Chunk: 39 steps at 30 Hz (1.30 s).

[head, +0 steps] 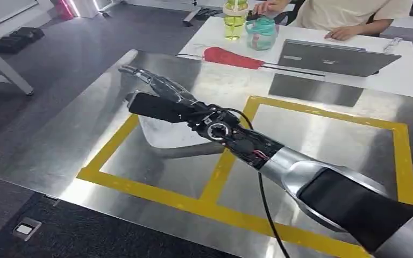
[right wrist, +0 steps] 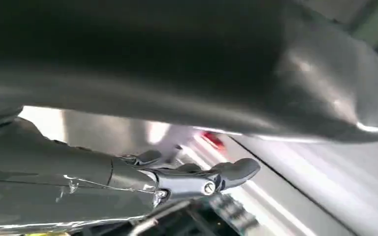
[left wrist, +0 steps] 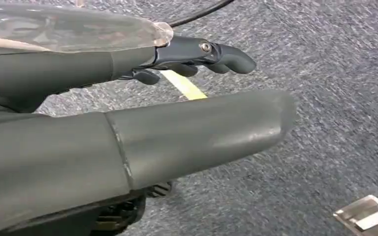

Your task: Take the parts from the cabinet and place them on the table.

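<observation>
Fingers (head: 164,86) of right hand (head: 161,99) stretched over steel table (head: 59,140), slightly apart, holding nothing. White tray-like part already on table; fetching more from cabinet probably still to do.

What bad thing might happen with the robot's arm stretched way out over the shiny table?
1. The black cable hangs loose from the wrist and crosses the metal table's near edge; it might snag there when the arm moves.
2. The right hand points to the left of the red cloth and laptop just beyond the far edge, where a person sits. A long swing might bump them.
</observation>
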Motion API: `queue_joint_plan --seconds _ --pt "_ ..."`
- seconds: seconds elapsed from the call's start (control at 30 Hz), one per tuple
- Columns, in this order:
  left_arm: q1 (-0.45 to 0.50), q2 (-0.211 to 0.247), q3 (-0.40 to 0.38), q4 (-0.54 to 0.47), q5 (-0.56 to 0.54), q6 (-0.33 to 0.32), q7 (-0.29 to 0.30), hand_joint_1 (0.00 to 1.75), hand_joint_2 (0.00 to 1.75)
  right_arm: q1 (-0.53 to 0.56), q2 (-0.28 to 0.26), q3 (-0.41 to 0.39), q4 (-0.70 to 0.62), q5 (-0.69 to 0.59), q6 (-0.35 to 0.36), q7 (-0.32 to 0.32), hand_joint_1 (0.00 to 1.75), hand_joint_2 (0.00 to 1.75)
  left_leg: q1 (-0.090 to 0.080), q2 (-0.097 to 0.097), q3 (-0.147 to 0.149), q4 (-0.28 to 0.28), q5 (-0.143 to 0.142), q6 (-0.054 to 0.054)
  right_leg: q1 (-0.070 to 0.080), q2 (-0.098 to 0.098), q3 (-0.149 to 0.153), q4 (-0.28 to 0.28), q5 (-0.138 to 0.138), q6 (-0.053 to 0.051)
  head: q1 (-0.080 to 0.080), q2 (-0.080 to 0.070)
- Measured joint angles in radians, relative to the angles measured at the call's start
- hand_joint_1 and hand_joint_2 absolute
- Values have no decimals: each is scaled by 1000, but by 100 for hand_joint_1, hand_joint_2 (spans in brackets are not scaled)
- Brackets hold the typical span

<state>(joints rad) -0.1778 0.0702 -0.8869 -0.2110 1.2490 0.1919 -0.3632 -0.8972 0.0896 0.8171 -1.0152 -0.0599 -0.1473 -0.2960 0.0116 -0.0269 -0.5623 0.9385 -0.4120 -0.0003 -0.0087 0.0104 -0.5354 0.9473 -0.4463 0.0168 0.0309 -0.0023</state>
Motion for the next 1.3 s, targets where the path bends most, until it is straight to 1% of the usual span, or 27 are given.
queue_joint_plan --seconds 0.13,0.27,0.33,0.4,0.5,0.63,0.7,0.87,0.97,1.1,1.3 --pt "4 0 0 0 0 0 -2 0 0 3 -21 -16 -86 -16 -3 -3 0 0 0 0 0 0 0 0 0 0 0 0 0 0 0 0" --pt "7 0 2 0 2 3 -8 0 0 40 -43 -38 -186 -96 -19 -58 0 0 0 0 1 0 0 0 0 0 0 0 0 0 0 0" --pt "11 0 2 0 1 -7 -19 0 0 87 -58 -56 -265 -131 -35 -92 0 0 0 0 1 0 0 0 0 0 0 0 0 0 0 0" --pt "13 0 3 0 2 -21 -32 0 0 141 -74 -72 -349 -131 -58 -127 0 0 0 0 1 0 0 0 0 0 0 -1 0 0 0 0" --pt "17 0 3 0 6 -29 -43 0 0 224 -94 -94 -478 -84 -112 -156 0 0 0 0 1 0 -2 0 0 0 0 -1 0 0 0 0" --pt "20 0 4 0 8 -32 -45 0 0 279 -115 -114 -603 -67 -125 -159 0 0 0 1 1 0 -2 0 0 1 0 -1 0 0 0 0" --pt "20 -1 4 0 8 -33 -48 0 0 298 -124 -121 -656 -34 -146 -166 0 0 0 1 1 0 -2 0 0 1 0 -1 0 0 0 0" --pt "22 -3 4 0 6 -20 -58 0 0 383 -136 -132 -790 166 -289 -191 0 0 0 0 1 0 -2 0 0 0 1 -1 0 0 0 0" --pt "25 -5 4 0 3 -10 -61 0 0 455 -142 -138 -868 245 -359 -216 0 0 0 0 1 0 -2 1 0 0 1 -1 0 0 0 0" --pt "26 -6 5 0 3 1 -63 0 0 505 -150 -139 -933 255 -382 -229 0 0 0 1 1 0 -3 1 0 0 1 -1 -1 0 0 0" --pt "31 -8 5 0 -3 49 -86 0 0 555 -161 -146 -988 226 -429 -272 0 0 0 1 1 0 -3 1 0 0 1 -1 -1 0 0 0"
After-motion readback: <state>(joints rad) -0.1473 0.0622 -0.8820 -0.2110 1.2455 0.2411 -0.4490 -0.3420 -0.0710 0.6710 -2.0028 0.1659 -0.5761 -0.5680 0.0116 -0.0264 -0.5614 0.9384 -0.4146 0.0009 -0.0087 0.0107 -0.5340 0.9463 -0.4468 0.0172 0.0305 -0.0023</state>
